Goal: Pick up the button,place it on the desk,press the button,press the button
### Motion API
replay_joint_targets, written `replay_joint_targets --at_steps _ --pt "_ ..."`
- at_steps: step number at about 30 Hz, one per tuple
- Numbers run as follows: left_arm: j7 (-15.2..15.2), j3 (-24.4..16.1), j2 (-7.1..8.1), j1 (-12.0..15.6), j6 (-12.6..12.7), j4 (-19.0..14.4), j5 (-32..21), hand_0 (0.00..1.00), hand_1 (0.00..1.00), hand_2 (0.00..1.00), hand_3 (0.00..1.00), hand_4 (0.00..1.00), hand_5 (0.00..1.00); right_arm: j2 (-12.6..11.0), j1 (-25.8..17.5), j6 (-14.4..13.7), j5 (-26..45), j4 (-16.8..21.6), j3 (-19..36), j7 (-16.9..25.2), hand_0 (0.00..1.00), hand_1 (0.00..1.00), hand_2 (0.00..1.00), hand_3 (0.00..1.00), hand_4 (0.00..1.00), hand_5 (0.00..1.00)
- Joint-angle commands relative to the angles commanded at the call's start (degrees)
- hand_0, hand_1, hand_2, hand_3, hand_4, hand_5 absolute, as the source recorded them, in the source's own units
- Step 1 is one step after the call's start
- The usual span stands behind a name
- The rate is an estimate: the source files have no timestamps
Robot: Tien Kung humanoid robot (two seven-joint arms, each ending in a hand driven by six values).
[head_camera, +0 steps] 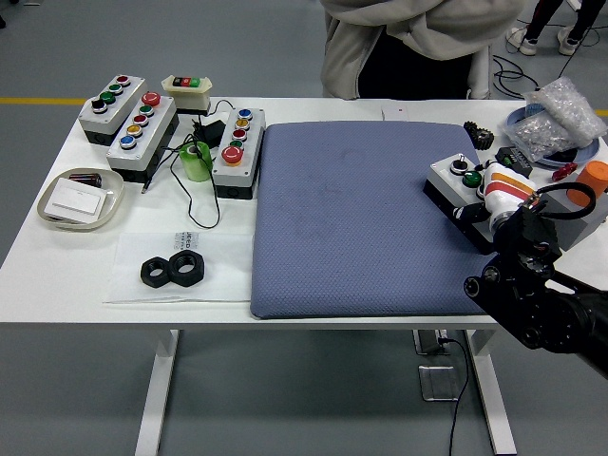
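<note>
A: Logging containers first, all placed relative to the blue mat [366, 218]. What is sitting left of it?

B: A shallow beige tray [80, 199] is lying well left of the mat, holding a white card [76, 199] and a small dark item I cannot identify. A blue-rimmed dish [594, 149] is sitting beyond the mat's far right corner, carrying crumpled clear bubble wrap.

A: Counts?

B: Three grey button boxes are standing left of the mat: one [237, 150] just beside its left edge, two more [142, 131] [111, 106] further left. A cream switch unit [186, 91] is resting behind them. A green tape roll [197, 161] is sitting next to the nearest box. Two black hex nuts [174, 270] are lying on a clear sheet, near the mat's front left corner. An orange cylinder [593, 180] is standing right of the mat.

A: The task's button box?

B: The fourth box [454, 180] is sitting on the mat's right edge, tilted, with black and green buttons showing.

A: Robot hand state?

B: The right robot hand [503, 198] is lying against that box's right side; whether the fingers are closing on it, I cannot tell. The left arm is not showing.

A: Surface and room?

B: The white worktop [57, 275] is standing on a grey floor with a yellow line. A person [418, 47] is standing at the far side, behind the mat.
</note>
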Motion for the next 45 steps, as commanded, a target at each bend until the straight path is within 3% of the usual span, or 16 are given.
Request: replay_joint_targets --at_steps 2,10,16,22,24,28,32,38,45 --pt "-0.1 0.1 0.0 0.0 0.0 0.0 -0.2 0.744 0.78 0.852 0.765 0.54 0.998 -0.7 -0.1 -0.7 0.2 1.3 -0.3 0.4 0.333 0.274 0.408 0.591 0.83 0.112" --pt "-0.1 0.0 0.03 -0.1 0.0 0.1 -0.3 0.744 0.78 0.853 0.765 0.539 0.998 -4.9 0.1 -2.0 5.4 9.6 -5.4 5.1 0.299 0.246 0.39 0.559 0.783 0.128" --pt "-0.2 0.1 0.05 -0.1 0.0 0.1 -0.5 0.744 0.78 0.852 0.765 0.538 0.998 -7.8 0.1 -2.3 11.6 17.2 -9.5 13.4 0.293 0.245 0.38 0.556 0.742 0.126" --pt "-0.2 0.2 0.06 -0.1 0.0 0.1 -0.5 0.744 0.78 0.852 0.765 0.538 0.998 -9.0 0.1 -2.0 17.4 21.1 -10.8 21.3 0.29 0.25 0.378 0.548 0.735 0.116" --pt "-0.2 0.0 0.06 -0.2 0.0 0.2 -0.4 0.744 0.78 0.852 0.765 0.538 0.998 -9.8 0.5 0.0 20.1 22.1 -11.9 26.1 0.29 0.25 0.378 0.548 0.735 0.116" --pt "-0.1 -0.1 0.05 -0.1 0.0 0.1 -0.2 0.743 0.78 0.852 0.764 0.538 0.998 -10.4 1.3 1.4 18.0 21.6 -13.8 35.3 0.289 0.266 0.38 0.559 0.729 0.106" --pt "-0.1 -0.1 0.01 -0.1 0.0 0.1 -0.2 0.744 0.779 0.852 0.764 0.538 0.998 -10.7 2.2 1.1 14.9 20.6 -15.9 42.5 0.275 0.266 0.38 0.562 0.745 0.116" --pt "-0.1 -0.1 -0.05 0.0 0.0 0.2 -0.2 0.744 0.779 0.851 0.764 0.538 0.998 -9.4 3.6 -1.3 11.0 17.2 -18.3 47.7 0.272 0.279 0.386 0.568 0.743 0.103" --pt "0.0 -0.4 -0.11 0.1 0.0 0.1 0.3 0.744 0.779 0.851 0.764 0.538 0.998 -7.2 4.9 -1.4 10.7 11.4 -20.2 49.2 0.29 0.314 0.407 0.593 0.732 0.105"
